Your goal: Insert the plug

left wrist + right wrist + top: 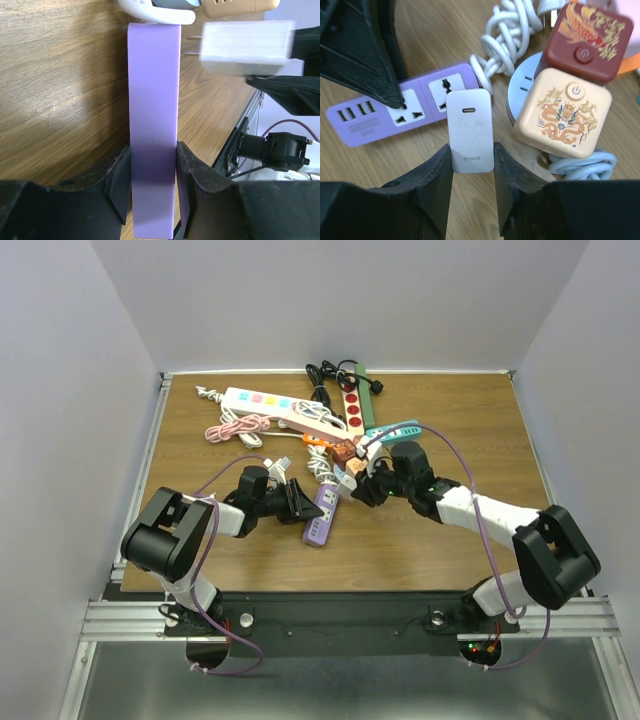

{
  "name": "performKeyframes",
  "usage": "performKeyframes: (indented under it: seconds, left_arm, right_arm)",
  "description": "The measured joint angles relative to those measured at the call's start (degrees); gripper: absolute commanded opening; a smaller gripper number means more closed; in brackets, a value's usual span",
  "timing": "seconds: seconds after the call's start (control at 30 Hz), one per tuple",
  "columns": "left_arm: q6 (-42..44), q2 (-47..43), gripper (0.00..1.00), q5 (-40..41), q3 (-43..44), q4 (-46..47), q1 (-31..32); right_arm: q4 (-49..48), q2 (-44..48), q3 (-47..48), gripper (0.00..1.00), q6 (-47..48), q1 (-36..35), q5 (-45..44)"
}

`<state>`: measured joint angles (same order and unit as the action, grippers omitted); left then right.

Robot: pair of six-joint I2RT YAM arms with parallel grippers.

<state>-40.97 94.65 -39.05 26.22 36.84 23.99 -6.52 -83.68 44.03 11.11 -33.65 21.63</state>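
Observation:
My left gripper [152, 175] is shut on the purple power strip [152, 125], which lies on the table in the top view [322, 508]. My right gripper [472, 160] is shut on a white HONOR charger plug [470, 130]. In the left wrist view the plug [245, 47] hovers beside the strip with its two prongs pointing at the strip's face, a small gap left. In the right wrist view the strip [395, 107] shows two sockets and USB ports; the plug sits over its right end. In the top view the right gripper [362, 486] is just right of the strip.
A cream cube adapter [560, 112] and a dark red one [585, 40] sit right of the plug, with coiled white cable [507, 42]. Behind are a white strip [265, 405], a green-red strip [355, 400], a pink cable [235, 428] and black cables [330, 375].

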Motion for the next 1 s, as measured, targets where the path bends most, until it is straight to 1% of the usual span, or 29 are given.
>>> performKeyframes:
  seconds: [0.17, 0.27, 0.63, 1.0]
  left_arm:
    - [0.0, -0.02, 0.0, 0.02, -0.09, 0.07, 0.0]
    - [0.0, 0.0, 0.0, 0.0, -0.09, 0.09, 0.0]
    - [0.0, 0.37, 0.0, -0.48, -0.09, 0.5, -0.11]
    - [-0.11, 0.92, 0.0, -1.36, -0.09, 1.07, -0.44]
  right_arm:
    - [-0.44, 5.53, -1.42, 0.0, -0.37, 0.0, 1.4]
    - [-0.79, 6.75, -1.51, 0.0, -0.39, 0.0, 2.75]
    - [-0.72, 0.9, -1.51, 0.0, -0.35, 0.0, 7.58]
    - [-1.53, -0.63, -1.42, 0.0, -0.07, 0.24, 9.03]
